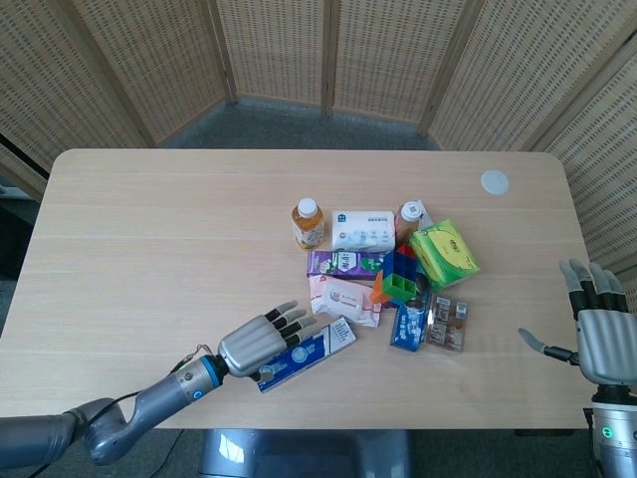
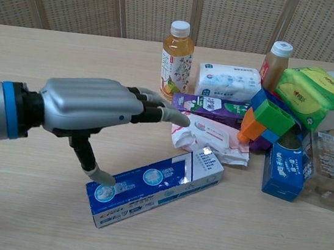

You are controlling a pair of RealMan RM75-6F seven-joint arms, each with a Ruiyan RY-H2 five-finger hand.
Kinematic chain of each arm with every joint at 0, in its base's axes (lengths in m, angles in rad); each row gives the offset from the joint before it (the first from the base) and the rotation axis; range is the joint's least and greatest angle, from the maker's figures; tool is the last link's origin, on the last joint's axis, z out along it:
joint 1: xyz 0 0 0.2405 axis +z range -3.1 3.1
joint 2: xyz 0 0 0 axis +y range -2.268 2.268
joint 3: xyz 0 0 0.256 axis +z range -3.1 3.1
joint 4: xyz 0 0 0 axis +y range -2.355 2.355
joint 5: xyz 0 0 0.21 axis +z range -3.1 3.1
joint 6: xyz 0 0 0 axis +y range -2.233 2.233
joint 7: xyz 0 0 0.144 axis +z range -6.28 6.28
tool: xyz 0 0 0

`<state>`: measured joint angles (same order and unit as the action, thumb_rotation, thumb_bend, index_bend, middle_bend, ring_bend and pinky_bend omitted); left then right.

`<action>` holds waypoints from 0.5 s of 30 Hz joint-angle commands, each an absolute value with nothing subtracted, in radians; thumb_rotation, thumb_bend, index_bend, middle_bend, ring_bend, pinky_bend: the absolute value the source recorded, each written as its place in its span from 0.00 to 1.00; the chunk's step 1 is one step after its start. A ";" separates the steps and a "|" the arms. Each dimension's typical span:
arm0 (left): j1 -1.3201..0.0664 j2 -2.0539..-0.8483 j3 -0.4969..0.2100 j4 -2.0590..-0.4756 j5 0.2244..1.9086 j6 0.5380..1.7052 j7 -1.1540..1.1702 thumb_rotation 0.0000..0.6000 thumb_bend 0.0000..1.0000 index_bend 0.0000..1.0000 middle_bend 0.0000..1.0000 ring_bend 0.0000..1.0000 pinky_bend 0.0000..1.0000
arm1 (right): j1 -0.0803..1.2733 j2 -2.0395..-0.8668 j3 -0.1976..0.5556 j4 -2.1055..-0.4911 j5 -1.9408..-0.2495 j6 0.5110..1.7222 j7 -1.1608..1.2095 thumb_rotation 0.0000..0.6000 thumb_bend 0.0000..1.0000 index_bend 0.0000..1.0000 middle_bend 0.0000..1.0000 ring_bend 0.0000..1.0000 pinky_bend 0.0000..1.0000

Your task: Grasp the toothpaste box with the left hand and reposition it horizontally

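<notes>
Hovering over the near end of the toothpaste box, the left hand is spread, fingers reaching past the box and the thumb hanging down at its near end; nothing is gripped yet. This looks like the approach step. The box lies flat and slanted on the bench, just beside the wipes pack. Next, the hand likely must lower and close across the box's width, then turn it. The right hand waits spread at the bench edge.

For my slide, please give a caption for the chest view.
Left hand, fingers spread, hovers over the slanted toothpaste box, thumb at its left end, beside a clutter of bottles and packets.
</notes>
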<state>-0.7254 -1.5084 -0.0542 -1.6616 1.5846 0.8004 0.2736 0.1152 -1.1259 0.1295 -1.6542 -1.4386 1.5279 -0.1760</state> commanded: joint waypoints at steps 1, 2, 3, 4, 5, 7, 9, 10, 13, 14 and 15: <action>-0.749 -1.545 -0.041 -1.629 1.584 0.780 0.276 1.00 0.20 0.00 0.00 0.00 0.00 | 0.113 -1.124 0.130 -1.654 -1.438 1.529 -0.172 0.52 0.03 0.00 0.00 0.00 0.00; -0.754 -1.554 -0.038 -1.619 1.585 0.777 0.277 1.00 0.20 0.00 0.00 0.00 0.00 | 0.112 -1.124 0.130 -1.653 -1.438 1.530 -0.170 0.52 0.03 0.00 0.00 0.00 0.00; -0.760 -1.568 -0.032 -1.606 1.588 0.774 0.278 1.00 0.20 0.00 0.00 0.00 0.00 | 0.111 -1.123 0.130 -1.653 -1.437 1.531 -0.167 0.52 0.03 0.00 0.00 0.00 0.00; -0.763 -1.580 -0.028 -1.595 1.592 0.774 0.280 1.00 0.20 0.00 0.00 0.00 0.00 | 0.109 -1.123 0.130 -1.653 -1.437 1.532 -0.164 0.52 0.03 0.00 0.00 0.00 0.00; -0.767 -1.592 -0.024 -1.584 1.597 0.775 0.282 1.00 0.20 0.00 0.00 0.00 0.00 | 0.108 -1.123 0.130 -1.652 -1.437 1.533 -0.161 0.52 0.03 0.00 0.00 0.00 0.00; -0.773 -1.620 -0.013 -1.556 1.611 0.780 0.294 1.00 0.20 0.00 0.00 0.00 0.00 | 0.104 -1.123 0.130 -1.649 -1.435 1.535 -0.155 0.52 0.03 0.00 0.00 0.00 0.00; -0.776 -1.645 -0.003 -1.525 1.628 0.792 0.318 1.00 0.20 0.00 0.00 0.00 0.00 | 0.101 -1.123 0.129 -1.647 -1.434 1.536 -0.147 0.52 0.03 0.00 0.00 0.00 0.00; -0.776 -1.654 0.002 -1.513 1.634 0.797 0.330 1.00 0.20 0.00 0.00 0.00 0.00 | 0.100 -1.122 0.129 -1.647 -1.433 1.536 -0.144 0.52 0.03 0.00 0.00 0.00 0.00; -0.772 -1.679 0.014 -1.477 1.644 0.816 0.371 1.00 0.20 0.00 0.00 0.00 0.00 | 0.096 -1.120 0.129 -1.646 -1.434 1.541 -0.133 0.53 0.03 0.00 0.00 0.00 0.00; -0.769 -1.684 0.016 -1.467 1.644 0.822 0.383 1.00 0.20 0.00 0.00 0.00 0.00 | 0.094 -1.120 0.130 -1.646 -1.435 1.542 -0.131 0.53 0.03 0.00 0.00 0.00 0.00; -0.764 -1.689 0.018 -1.456 1.643 0.832 0.400 1.00 0.20 0.00 0.00 0.00 0.00 | 0.092 -1.119 0.130 -1.646 -1.435 1.544 -0.127 0.53 0.03 0.00 0.00 0.00 0.00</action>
<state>-0.7698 -1.6762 0.0105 -1.4718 1.6389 0.8163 0.3777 0.0933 -1.1196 0.1296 -1.6461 -1.4346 1.5428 -0.1275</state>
